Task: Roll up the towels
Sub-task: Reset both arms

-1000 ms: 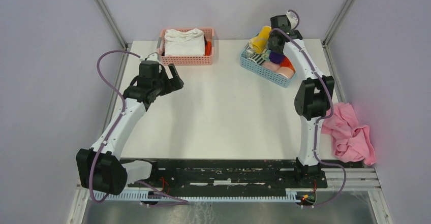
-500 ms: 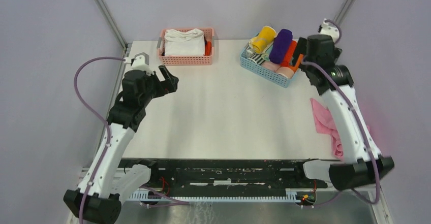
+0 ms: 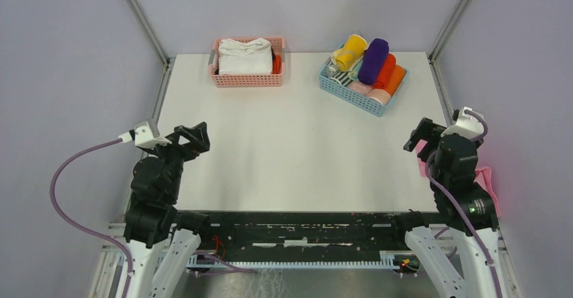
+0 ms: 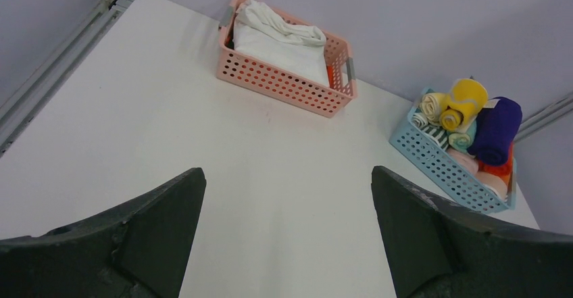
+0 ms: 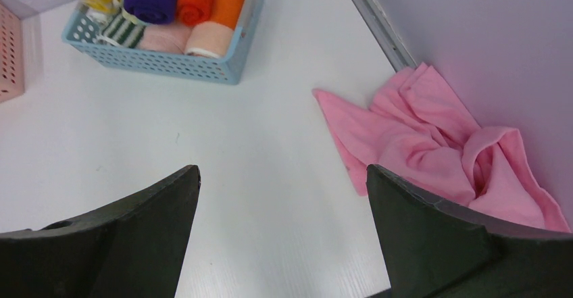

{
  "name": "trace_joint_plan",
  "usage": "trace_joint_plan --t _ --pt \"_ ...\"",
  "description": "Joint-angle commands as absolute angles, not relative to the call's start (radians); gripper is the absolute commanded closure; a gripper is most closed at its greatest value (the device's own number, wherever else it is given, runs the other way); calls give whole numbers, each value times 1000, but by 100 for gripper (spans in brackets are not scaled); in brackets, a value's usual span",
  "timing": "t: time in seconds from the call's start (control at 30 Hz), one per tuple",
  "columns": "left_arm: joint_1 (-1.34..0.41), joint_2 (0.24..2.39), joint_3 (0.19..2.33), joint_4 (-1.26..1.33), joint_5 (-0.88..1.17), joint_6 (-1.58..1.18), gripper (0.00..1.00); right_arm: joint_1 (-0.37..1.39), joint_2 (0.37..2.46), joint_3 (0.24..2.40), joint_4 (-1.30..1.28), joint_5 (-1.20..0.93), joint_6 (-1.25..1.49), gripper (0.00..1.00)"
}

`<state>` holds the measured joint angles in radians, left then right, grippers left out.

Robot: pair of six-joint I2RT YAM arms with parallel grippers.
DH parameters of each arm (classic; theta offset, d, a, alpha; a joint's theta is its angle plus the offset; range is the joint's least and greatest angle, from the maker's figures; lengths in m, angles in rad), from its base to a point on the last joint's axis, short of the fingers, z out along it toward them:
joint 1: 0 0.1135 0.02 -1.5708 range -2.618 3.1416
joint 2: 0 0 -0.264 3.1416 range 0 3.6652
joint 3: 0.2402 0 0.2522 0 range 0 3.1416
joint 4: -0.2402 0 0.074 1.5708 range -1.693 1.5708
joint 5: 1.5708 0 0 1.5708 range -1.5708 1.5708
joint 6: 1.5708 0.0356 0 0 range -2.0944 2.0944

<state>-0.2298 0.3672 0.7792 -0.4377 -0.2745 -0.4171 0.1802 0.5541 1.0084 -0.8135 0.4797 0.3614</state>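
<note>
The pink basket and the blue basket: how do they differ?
The pink basket holds folded white cloths; the blue basket holds rolled towels, among them a yellow towel and a purple towel. The pink basket sits square to the far edge of the table; the blue basket is turned at an angle. Both are perforated and stand at the far side.
</note>
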Motion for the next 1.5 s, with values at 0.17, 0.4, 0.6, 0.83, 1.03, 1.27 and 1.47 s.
trace_joint_plan --t 0.17,0.4,0.6,0.83,1.03,1.27,1.47 --pt "-230 293 694 -374 -331 -388 1 176 485 888 -807 486 389 0" --pt "-231 305 695 -394 -361 -380 0 176 490 889 -808 490 393 0" --pt "-230 310 688 -381 -336 -372 1 176 497 891 -807 481 391 0" --pt "-234 316 683 -373 -341 -369 1 176 501 887 -805 481 396 0" --pt "-245 318 676 -380 -361 -366 1 176 506 883 -803 477 403 0" --pt "-249 317 671 -383 -362 -367 1 176 514 879 -797 470 409 0" --pt "-250 314 667 -383 -365 -367 1 177 524 876 -794 459 411 0"
